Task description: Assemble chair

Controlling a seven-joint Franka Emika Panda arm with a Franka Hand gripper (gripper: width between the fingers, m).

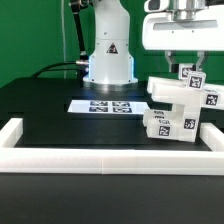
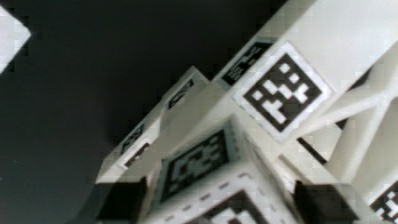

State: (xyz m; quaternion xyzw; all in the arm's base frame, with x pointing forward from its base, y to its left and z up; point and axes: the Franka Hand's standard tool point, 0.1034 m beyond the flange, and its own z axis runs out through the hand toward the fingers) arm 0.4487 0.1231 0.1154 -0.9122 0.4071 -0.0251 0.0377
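Note:
The chair's white tagged pieces (image 1: 178,108) stand stacked together at the exterior view's right, against the border rail. My gripper (image 1: 183,64) hangs straight above them, its fingers reaching down around the topmost tagged piece (image 1: 192,74). In the wrist view that white piece (image 2: 267,95) shows at the bottom middle, its black-and-white tags close up. It runs between my gripper (image 2: 231,200), with one dark finger on either side of it. The picture is too blurred to show whether the pads press on the piece or stand just off it.
The marker board (image 1: 107,105) lies flat on the black table in front of the robot's base (image 1: 107,62). A low white border rail (image 1: 100,155) runs along the near edge and up both sides. The stacked pieces sit close to its corner at the exterior view's right.

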